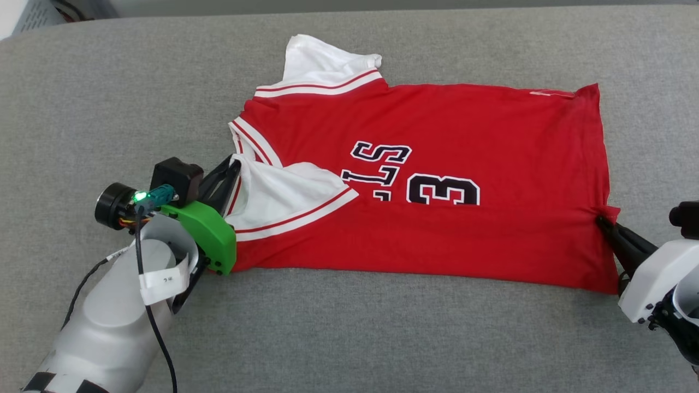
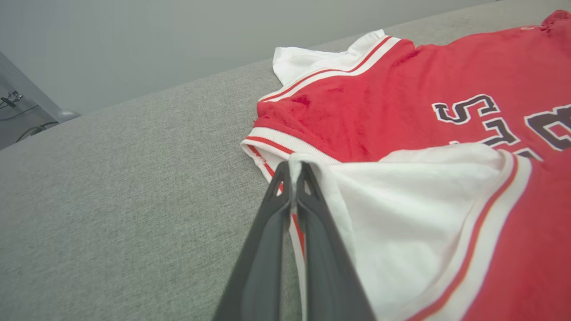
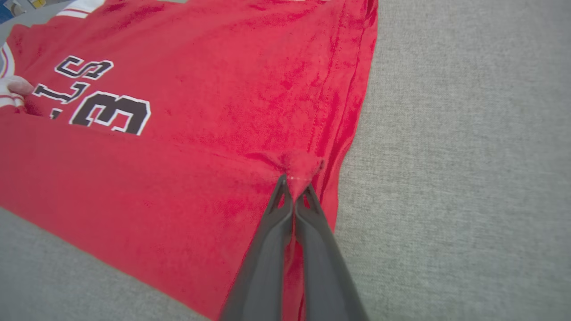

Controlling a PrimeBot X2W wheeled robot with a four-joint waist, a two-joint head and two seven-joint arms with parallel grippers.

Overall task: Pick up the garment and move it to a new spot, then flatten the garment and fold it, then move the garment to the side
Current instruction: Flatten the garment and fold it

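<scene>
Left gripper (image 1: 234, 162) at your near left: clamped on the white sleeve edge of the garment (image 1: 464, 125) | right gripper (image 1: 602, 221): pinched on its red hem | garment: flat on grey cushion (image 1: 327, 333), long axis left-right between your 2 grippers, near half folded over the lettering | next: probably lay that fold down evenly

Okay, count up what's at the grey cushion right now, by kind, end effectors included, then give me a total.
shirt: 1
end effectors, both shut on the shirt: 2, the left end effector and the right end effector
total: 3
</scene>
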